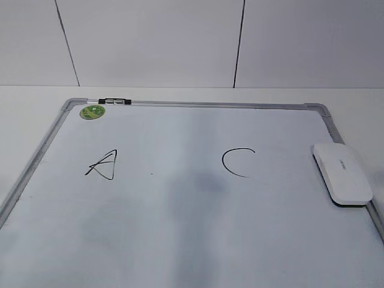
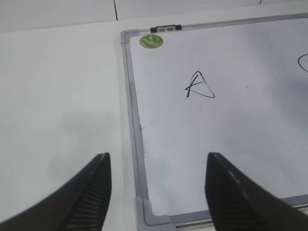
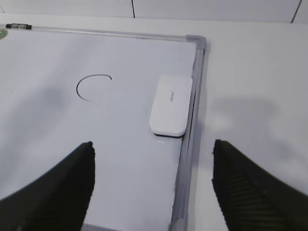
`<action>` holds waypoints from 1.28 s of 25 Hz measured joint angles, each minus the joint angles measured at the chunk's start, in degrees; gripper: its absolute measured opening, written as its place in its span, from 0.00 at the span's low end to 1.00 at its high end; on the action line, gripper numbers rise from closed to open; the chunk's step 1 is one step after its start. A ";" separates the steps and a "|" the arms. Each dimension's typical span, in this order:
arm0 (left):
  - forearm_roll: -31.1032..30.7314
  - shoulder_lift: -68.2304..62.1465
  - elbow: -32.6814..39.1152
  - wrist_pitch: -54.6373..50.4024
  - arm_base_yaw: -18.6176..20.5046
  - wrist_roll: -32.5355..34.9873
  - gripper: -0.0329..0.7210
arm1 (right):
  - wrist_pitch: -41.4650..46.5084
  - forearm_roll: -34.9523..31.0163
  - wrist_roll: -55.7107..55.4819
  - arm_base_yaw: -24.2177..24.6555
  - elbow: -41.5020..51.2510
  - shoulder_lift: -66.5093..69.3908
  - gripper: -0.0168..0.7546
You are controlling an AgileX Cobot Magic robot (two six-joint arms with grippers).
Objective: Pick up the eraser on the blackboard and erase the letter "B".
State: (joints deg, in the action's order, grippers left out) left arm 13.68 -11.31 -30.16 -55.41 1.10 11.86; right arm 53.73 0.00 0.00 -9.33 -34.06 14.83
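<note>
The left tool (image 2: 156, 192) hung with its jaws apart and empty above the near left corner of the blackboard (image 2: 132, 96), the black "A" (image 2: 198, 86) ahead of it and the green sticker (image 2: 151, 41) farther ahead by the marker (image 2: 166, 29) on the top frame. The right tool (image 3: 153, 185) also stood wide apart, holding nothing; the eraser (image 3: 171, 105) lay flat just ahead of it, against the board's right frame, with the "C" (image 3: 94, 87) to its left. Between "A" and "C" the board showed only a grey smudge (image 1: 195, 183), no "B". The bench (image 2: 57, 86) was white.
</note>
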 joint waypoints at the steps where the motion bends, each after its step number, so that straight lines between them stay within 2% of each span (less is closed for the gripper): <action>1: 0.00 1.31 0.00 -0.14 0.00 0.00 0.66 | 1.55 0.00 0.32 0.00 0.66 -1.83 0.79; 10: -0.15 10.65 0.00 -4.47 0.00 0.00 0.66 | 11.80 0.39 1.02 0.00 1.63 -14.39 0.79; 14: -3.13 10.70 0.88 -8.09 0.00 0.00 0.66 | 12.43 0.49 1.74 0.00 4.29 -15.73 0.79; 23: -3.22 10.70 0.92 -8.21 0.00 0.00 0.61 | 12.25 0.49 1.94 0.00 5.16 -15.78 0.79; 32: -3.35 10.70 0.92 -8.21 -0.07 0.00 0.59 | 12.25 1.56 1.10 -0.44 5.41 -15.78 0.79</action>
State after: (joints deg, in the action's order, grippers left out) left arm 10.33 -0.61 -29.25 -63.62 1.02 11.86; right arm 65.99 1.56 1.10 -9.76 -28.66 -0.94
